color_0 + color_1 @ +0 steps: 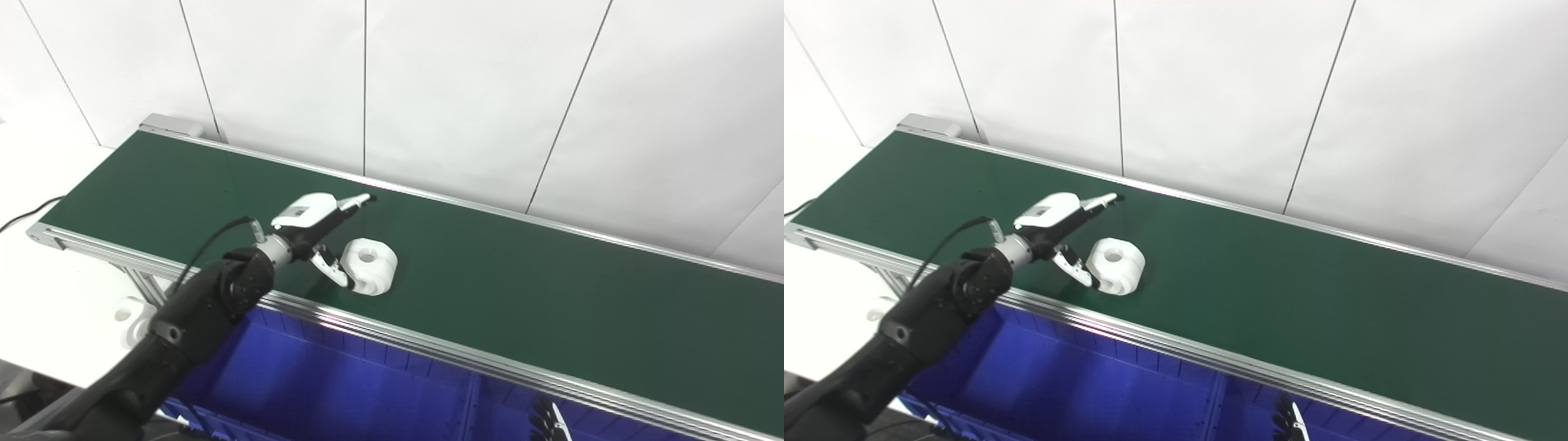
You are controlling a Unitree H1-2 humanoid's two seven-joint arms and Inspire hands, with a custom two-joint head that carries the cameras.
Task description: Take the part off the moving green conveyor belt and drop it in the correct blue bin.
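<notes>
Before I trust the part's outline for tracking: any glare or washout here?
Left eye view: white part crisp against the green belt, left hand sharp; white table overexposed. Right eye view: glare streak on the aluminium rail.

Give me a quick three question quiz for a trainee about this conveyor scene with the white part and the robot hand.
1. True or false: the left hand has already lifted the white part off the green belt.
2. Where does the blue bin sit? A) under the belt's near edge B) on the belt C) against the wall
3. Fill in: the part's top face has a round ____.

Key: 1 false, the part lies on the belt with the open hand beside it; 2 A; 3 hole.
</notes>
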